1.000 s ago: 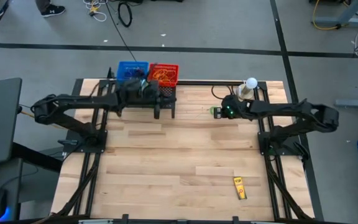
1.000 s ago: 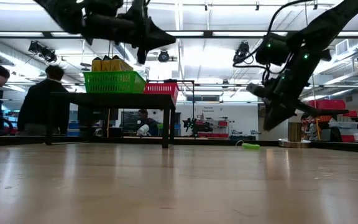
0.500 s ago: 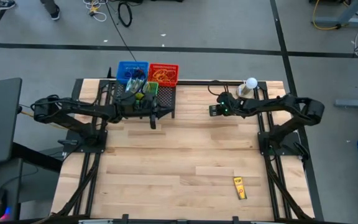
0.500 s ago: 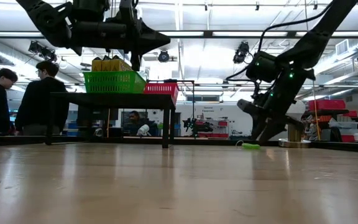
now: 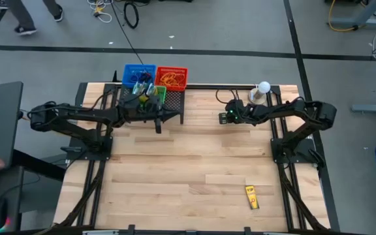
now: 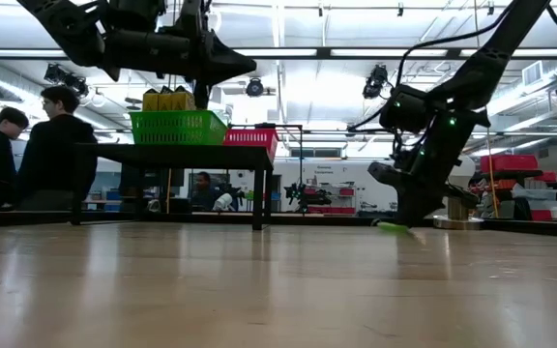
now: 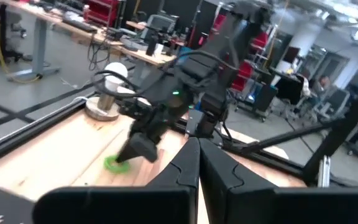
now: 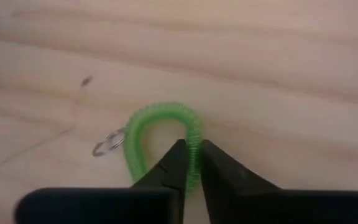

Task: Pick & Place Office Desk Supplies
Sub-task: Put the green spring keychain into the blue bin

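Green coiled plastic loop (image 8: 160,140) w/ a small metal ring (image 8: 107,144) at 1 end lies flat on the wood table (image 5: 188,163), far side, near the white ball on its round base (image 5: 262,89). Your right gripper (image 8: 190,163) is down on it: the 2 fingers look nearly closed w/ 1 strand of the coil pinched between the tips, the rest of the loop on the boards. It's a thin bite right at the tips, so the coil could stretch & slide out on the lift, or snap back & skip away. The metal ring may drag or swing. Judging by this, check the grip before raising.

Left gripper (image 7: 197,163) hangs closed & empty, above the table by the blue, red & green baskets (image 5: 154,81). Yellow crayon box (image 5: 251,196) sits well apart on the near side, not yet handled. Right arm's path to the baskets passes close to the left gripper, so watch for a clash.
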{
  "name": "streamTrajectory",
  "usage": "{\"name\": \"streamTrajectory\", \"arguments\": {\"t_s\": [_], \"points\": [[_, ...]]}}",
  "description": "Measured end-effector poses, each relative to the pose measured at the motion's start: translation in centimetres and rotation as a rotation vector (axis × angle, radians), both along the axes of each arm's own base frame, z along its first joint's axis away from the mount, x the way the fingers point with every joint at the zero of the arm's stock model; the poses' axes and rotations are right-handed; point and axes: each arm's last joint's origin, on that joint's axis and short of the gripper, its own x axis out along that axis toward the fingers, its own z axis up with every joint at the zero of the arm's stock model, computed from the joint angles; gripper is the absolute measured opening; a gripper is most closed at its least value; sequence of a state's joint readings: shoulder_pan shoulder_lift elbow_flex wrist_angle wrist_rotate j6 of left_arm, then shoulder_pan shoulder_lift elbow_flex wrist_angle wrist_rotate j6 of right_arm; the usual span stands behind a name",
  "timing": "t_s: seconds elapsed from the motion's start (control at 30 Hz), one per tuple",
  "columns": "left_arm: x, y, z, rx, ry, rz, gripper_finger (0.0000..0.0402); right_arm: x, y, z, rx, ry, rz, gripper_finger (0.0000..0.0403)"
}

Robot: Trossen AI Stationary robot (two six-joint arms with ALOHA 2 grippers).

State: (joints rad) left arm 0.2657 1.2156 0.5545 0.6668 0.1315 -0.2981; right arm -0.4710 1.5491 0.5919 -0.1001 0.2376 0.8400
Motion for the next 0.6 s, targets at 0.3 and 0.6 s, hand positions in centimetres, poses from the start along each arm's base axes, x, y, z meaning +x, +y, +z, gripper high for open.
{"name": "streamTrajectory", "arguments": {"t_s": [0.3,0.6], "points": [[-0.1,1.2,0.7,-0.188,-0.036,-0.004,0.0012,3.0,1.6,4.2,-0.134,-0.086,0.173,0.0018],[0.6,1.4,1.9,-0.297,0.038,0.035,0.0021,8.3,6.0,13.4,-0.590,-0.072,0.584,0.0011]]}}
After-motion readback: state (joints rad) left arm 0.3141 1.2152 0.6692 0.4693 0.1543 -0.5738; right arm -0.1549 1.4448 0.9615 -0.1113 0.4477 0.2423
